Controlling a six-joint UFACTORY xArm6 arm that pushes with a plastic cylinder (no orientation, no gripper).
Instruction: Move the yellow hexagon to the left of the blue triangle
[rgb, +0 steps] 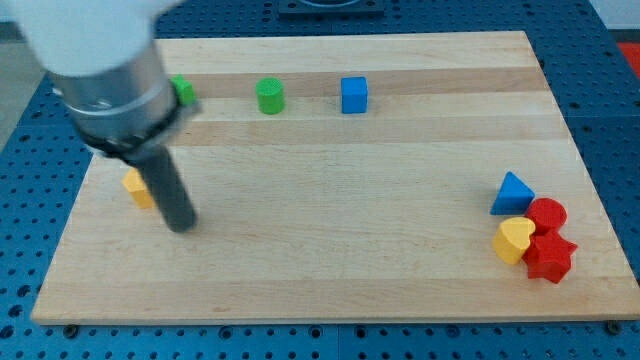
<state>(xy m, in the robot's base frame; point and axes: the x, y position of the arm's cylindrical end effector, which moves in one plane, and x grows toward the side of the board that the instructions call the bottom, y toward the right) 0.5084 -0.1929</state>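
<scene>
The yellow hexagon (137, 187) lies at the view's left of the wooden board, partly hidden behind my rod. My tip (181, 226) rests on the board just right of and below the yellow hexagon, touching or nearly touching it. The blue triangle (512, 193) sits far off at the view's right, at the top of a small cluster of blocks.
Beside the blue triangle lie a red cylinder (547, 215), a yellow heart (514, 240) and a red star (549, 257). Along the top stand a green block (183, 91) partly hidden by the arm, a green cylinder (270, 96) and a blue cube (354, 95).
</scene>
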